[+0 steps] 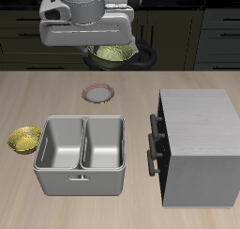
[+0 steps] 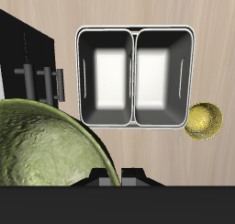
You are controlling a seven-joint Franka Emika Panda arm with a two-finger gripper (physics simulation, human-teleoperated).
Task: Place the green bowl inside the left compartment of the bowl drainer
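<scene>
While the gripper [image 1: 114, 56] hangs high above the table [image 1: 28, 195], the green bowl [image 1: 112, 53] sits clamped at its rim between the fingers, lifted clear of every surface. In the exterior view much of the bowl's light green inside shows beneath the wide grey gripper housing. In the wrist view the green bowl [image 2: 46, 145] looms large and close, its dimpled inside and pale rim plain to see, with the dark fingertips [image 2: 138, 177] closed on the rim's edge.

Taking the bowl drainer [image 1: 82, 181] as the landmark, the raised bowl is well behind it, toward the back of the table, and far above it. The drainer is a grey metal tub with two equal wells side by side and a small handle on its front wall; both wells hold nothing. A pink-rimmed plate [image 1: 99, 93] lies flat on the table just behind the drainer, roughly under the hanging bowl. A small yellow bowl [image 1: 24, 139] rests just beside one end of the drainer, apart from it. At the drainer's other end stands a taller grey box [image 1: 197, 148] with dark handles [image 1: 154, 144] facing the drainer, near but not touching.
</scene>
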